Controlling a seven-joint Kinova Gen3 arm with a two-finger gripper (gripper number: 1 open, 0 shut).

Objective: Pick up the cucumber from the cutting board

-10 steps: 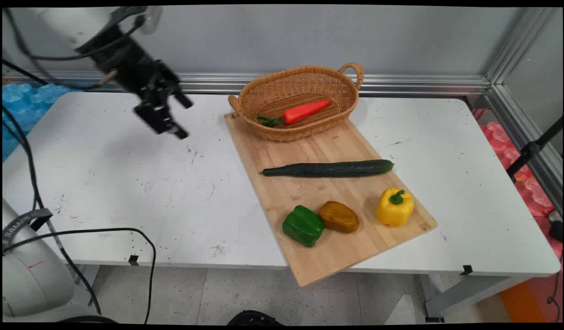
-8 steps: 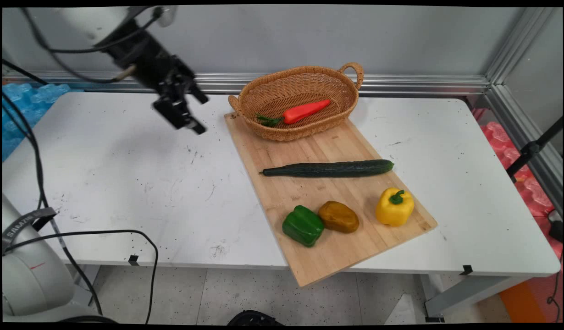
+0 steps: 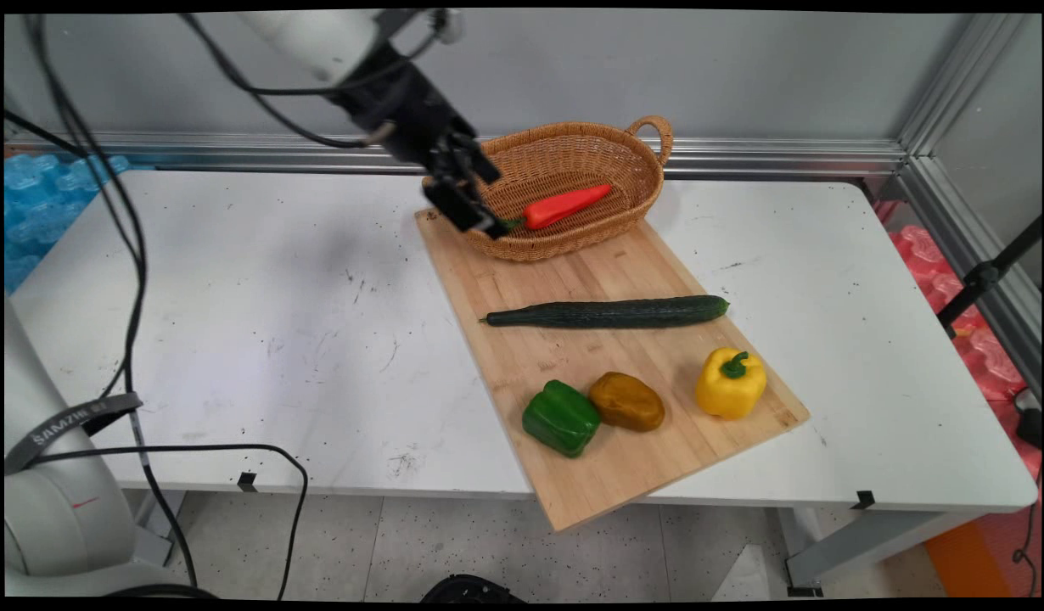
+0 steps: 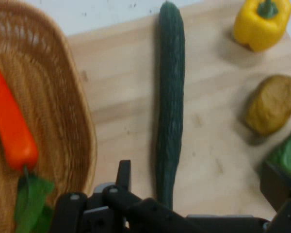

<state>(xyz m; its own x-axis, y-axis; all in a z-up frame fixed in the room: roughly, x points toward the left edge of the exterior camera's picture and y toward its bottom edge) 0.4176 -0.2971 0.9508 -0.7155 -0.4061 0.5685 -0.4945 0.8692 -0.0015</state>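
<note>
My black gripper (image 3: 491, 202) hangs open above the left end of the wicker basket (image 3: 632, 165), holding nothing. An orange carrot (image 3: 566, 204) with green leaves lies inside the basket. The basket stands on the far end of a wooden cutting board (image 3: 632, 462). In the hand view the gripper (image 4: 199, 194) looks down past the basket's rim (image 4: 85, 121), and the carrot (image 4: 12, 124) is on the left. The thin end of a long dark cucumber (image 4: 170, 97) lies in line with the gap between the fingers, well below them.
On the board lie the cucumber (image 3: 611, 312), a green pepper (image 3: 561, 417), a brown potato (image 3: 627, 400) and a yellow pepper (image 3: 729, 383). The board's near corner overhangs the white table (image 3: 233, 322). Black cables (image 3: 140, 280) hang at the left.
The arm has swung to the right, from over the bare table at the left to above the basket's left end. The vegetables have not moved.
</note>
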